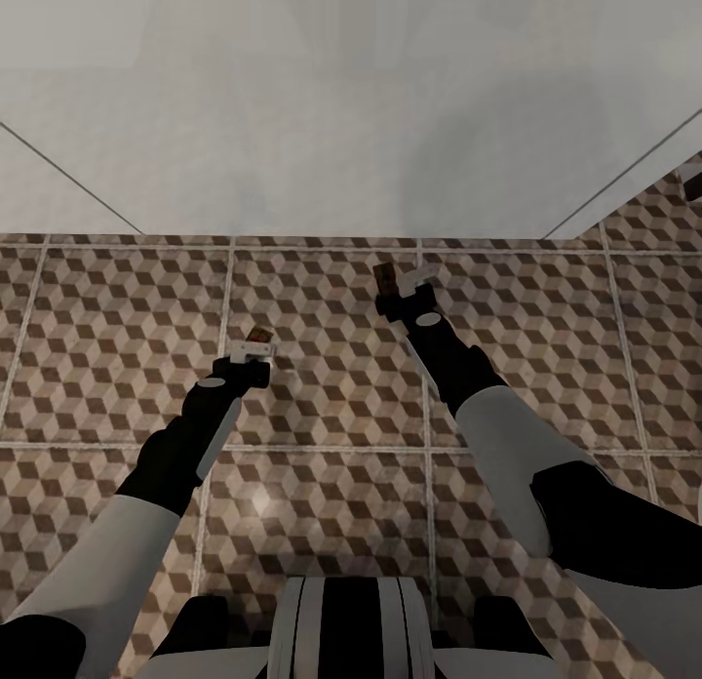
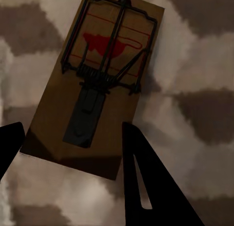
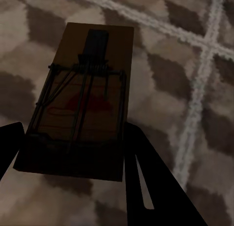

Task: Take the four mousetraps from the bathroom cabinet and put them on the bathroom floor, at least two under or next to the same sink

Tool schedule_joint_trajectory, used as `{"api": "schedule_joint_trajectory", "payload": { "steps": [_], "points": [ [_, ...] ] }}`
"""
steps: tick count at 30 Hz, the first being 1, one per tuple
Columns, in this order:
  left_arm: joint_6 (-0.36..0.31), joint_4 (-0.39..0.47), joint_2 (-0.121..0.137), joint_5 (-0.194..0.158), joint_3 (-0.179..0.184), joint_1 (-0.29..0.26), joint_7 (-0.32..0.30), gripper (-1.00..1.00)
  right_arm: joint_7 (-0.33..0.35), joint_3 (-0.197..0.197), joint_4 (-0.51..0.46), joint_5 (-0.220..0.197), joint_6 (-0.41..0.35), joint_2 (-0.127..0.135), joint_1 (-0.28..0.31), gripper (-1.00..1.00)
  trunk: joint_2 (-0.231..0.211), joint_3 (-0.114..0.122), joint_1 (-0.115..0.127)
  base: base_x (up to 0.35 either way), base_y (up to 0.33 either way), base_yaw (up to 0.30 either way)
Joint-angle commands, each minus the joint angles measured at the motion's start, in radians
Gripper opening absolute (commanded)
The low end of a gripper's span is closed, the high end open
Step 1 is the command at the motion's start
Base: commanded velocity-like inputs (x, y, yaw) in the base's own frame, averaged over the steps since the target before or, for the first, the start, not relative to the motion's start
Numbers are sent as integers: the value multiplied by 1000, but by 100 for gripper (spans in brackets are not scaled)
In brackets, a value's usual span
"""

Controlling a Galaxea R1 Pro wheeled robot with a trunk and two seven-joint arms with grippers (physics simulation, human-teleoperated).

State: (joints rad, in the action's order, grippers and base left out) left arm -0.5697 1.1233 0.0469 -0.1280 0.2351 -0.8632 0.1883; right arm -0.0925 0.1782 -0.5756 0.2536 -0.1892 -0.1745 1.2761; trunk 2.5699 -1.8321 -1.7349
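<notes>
Two mousetraps show, each a flat tan wooden rectangle with black wire and a red spot. My left gripper (image 1: 255,347) is shut on one mousetrap (image 1: 257,334) over the cube-patterned bathroom floor (image 1: 322,406). In the left wrist view this mousetrap (image 2: 97,80) has its near end between the dark fingers (image 2: 146,187). My right gripper (image 1: 405,287) is shut on the other mousetrap (image 1: 384,276), further forward and close to the white surface. In the right wrist view that mousetrap (image 3: 83,99) sits between the fingers (image 3: 146,182), above the tiles. The cabinet and the bathroom sink are out of view.
A broad white surface (image 1: 341,123) spans the far side, meeting the tiles along a straight edge. Pale grout lines (image 1: 426,406) cross the floor. A small dark object (image 1: 692,179) sits at the far right edge.
</notes>
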Motion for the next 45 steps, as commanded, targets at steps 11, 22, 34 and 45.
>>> {"api": "schedule_joint_trajectory", "payload": {
  "steps": [11,22,34,45],
  "points": [
    [-5,-64,1,-8,3,-88,11,-100,-1,4,-1,6,6,0,0,-100,0,0,0,0,0,0],
    [-7,-97,1,-8,3,-165,13,-100,-1,12,-1,6,11,0,0,-100,0,0,0,0,0,0],
    [-8,-93,1,-7,-6,-201,13,-100,-3,76,-1,4,10,0,0,-100,0,0,0,0,0,0],
    [-7,-91,2,-7,-29,-203,13,-100,-2,79,0,3,10,0,0,-100,0,0,0,0,0,0]
  ]
}}
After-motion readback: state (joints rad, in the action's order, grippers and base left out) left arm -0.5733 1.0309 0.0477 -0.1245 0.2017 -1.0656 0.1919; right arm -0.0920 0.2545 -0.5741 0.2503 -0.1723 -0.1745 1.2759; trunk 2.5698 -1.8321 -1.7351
